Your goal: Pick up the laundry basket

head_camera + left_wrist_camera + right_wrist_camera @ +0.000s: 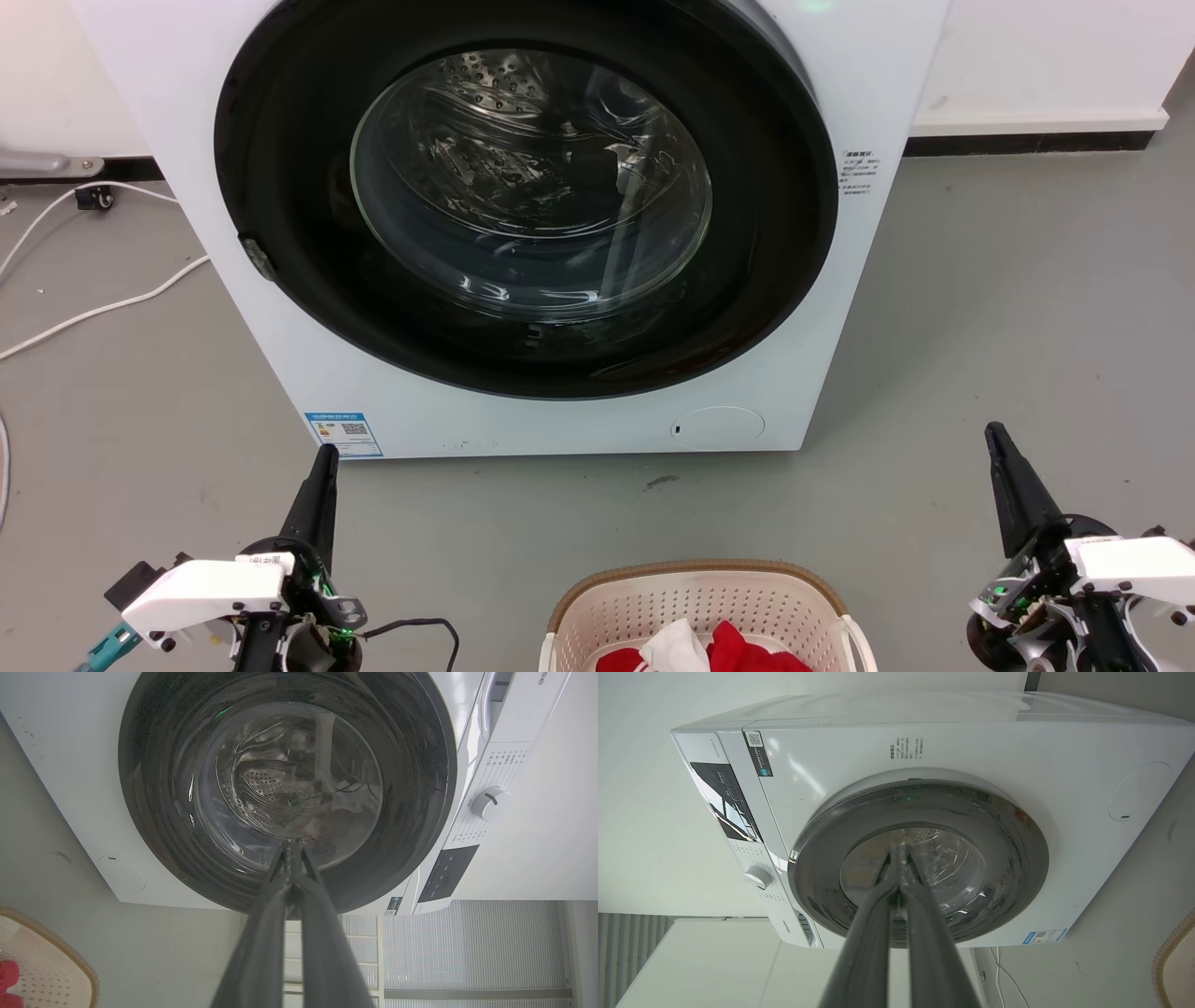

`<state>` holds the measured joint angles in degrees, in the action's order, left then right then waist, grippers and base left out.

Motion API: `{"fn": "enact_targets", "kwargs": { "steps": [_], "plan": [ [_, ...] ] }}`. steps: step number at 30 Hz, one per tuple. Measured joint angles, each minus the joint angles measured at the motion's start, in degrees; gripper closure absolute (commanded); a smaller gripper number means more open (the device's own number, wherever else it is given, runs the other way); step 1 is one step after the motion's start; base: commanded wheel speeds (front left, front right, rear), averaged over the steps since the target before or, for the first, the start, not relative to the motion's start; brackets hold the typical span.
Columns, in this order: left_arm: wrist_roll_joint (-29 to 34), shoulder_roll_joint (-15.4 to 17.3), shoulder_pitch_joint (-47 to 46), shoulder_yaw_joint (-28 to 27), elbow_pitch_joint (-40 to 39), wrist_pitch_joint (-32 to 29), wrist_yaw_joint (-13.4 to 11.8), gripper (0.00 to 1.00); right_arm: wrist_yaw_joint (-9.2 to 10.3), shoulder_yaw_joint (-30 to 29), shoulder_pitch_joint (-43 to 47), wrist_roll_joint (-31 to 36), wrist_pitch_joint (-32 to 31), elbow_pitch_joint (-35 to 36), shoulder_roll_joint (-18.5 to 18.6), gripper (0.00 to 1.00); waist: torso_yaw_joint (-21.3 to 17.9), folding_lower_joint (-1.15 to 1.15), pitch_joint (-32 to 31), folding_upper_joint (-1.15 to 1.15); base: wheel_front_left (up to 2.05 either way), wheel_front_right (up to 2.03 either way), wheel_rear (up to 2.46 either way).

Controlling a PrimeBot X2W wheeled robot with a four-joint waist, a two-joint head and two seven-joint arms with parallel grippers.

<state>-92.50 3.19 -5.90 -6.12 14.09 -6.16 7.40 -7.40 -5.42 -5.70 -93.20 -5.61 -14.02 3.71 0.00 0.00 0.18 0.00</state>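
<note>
Here's the laundry basket (693, 569) at the bottom centre of the head view, sitting on the grey floor (1008, 327) with red cloth (752, 651) and white cloth (674, 642) inside. It's between the two arms and touched by neither.

The left pincer (326, 457) is at lower left, fingers pressed together into one narrow point, gripping nothing. The right pincer (995, 434) at lower right is the same, narrow and empty. Both wrist views confirm it, with the left tips (290, 843) and the right tips (900, 847) meeting against the glass door.

The washing machine (523, 425) fills the upper frame. There's a blue sticker (344, 434) with a QR code at its lower left corner, but the print is too small to read. A small block of text (859, 174) sits right of the door, also illegible.

The left wrist view shows a white dial (489, 802) and a dark control panel (447, 872). In the right wrist view a QR label (759, 752) sits at the upper left, and a tiny brand mark (783, 926) looks like "Hisense". A sliver of basket rim shows at that view's lower right edge.
</note>
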Motion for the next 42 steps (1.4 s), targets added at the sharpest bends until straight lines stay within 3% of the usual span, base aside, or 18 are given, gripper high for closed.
{"fn": "enact_targets", "kwargs": {
  "steps": [16, 17, 31, 36, 42],
  "plan": [
    [0.1, -0.1, 0.0, -0.1, 0.0, -0.2, 0.0, 1.0, 0.0, -0.2, 0.0, 0.1, -0.2, 0.0, -0.1, 1.0, 0.0, 0.01, 0.0, 0.0, 0.0, 0.0, 0.0],
    [0.1, -0.1, 0.1, 0.0, 0.2, -0.2, 0.0, 0.0, 0.0, -0.2, 0.1, 0.1, -0.2, -0.3, -0.1, 0.0, 0.0, 0.01, 0.0, 0.0, 0.0, 0.0, 0.0],
    [1.9, -0.4, 0.7, 3.8, -0.3, 3.1, -0.1, 0.0, 0.01, 1.8, 1.6, 1.7, 2.2, 0.9, -0.3, 0.0, 0.0, 0.02, 0.1, 0.0, 0.0, 0.0, 0.0],
    [6.2, -0.4, 0.6, 4.1, -2.0, 4.4, -0.1, 0.0, 0.01, 2.8, 1.6, 4.8, 4.0, 2.0, 0.4, 0.0, 0.0, 0.02, 0.2, 0.0, 0.0, 0.0, 0.0],
    [15.1, -0.4, 0.1, 4.2, -4.4, 5.9, -0.1, 0.0, 0.01, 3.0, 1.6, 13.4, 5.7, 3.5, 1.3, 0.0, 0.0, 0.02, 0.2, 0.0, 0.0, 0.0, 0.0]
  ]
}}
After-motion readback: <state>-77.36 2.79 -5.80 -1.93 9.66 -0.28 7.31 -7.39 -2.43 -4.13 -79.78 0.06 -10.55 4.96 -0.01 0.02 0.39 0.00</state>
